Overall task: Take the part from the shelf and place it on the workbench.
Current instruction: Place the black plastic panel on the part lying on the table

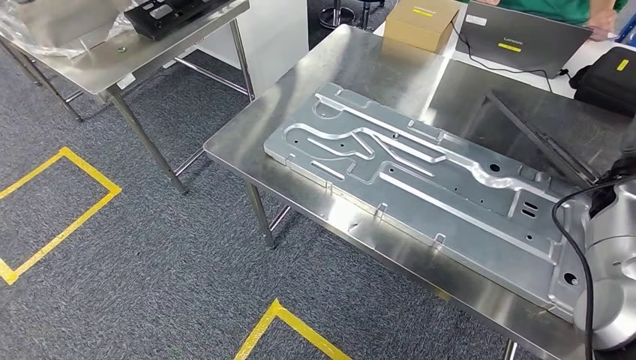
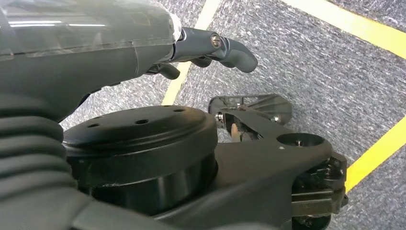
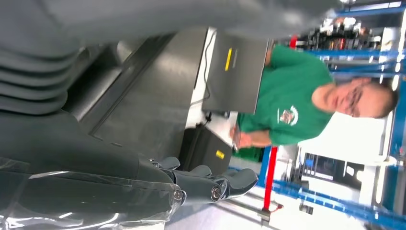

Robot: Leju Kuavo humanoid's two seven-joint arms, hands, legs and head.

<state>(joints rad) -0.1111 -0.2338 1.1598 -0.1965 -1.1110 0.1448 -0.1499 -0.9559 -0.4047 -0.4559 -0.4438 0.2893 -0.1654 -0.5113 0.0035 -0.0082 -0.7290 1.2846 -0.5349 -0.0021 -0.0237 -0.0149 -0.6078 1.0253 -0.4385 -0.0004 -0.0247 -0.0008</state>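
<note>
The part (image 1: 420, 172), a large flat silver stamped metal plate with ribs and holes, lies on the steel workbench (image 1: 247, 142), reaching from its middle to its right front edge. My silver right arm (image 1: 611, 277) comes in at the plate's right end. My right hand (image 3: 201, 184) holds nothing and its dark fingers (image 3: 239, 179) stretch out above the workbench (image 3: 153, 105). My left hand (image 2: 210, 50) hangs over the carpet with nothing in it, its thumb (image 2: 237, 50) extended.
A cardboard box (image 1: 421, 22), a laptop (image 1: 517, 37) and a black case (image 1: 609, 79) stand at the workbench's far side, where a person in a green shirt (image 3: 282, 96) sits. A second steel table (image 1: 112, 56) stands at the far left. Yellow tape (image 1: 60, 217) marks the carpet.
</note>
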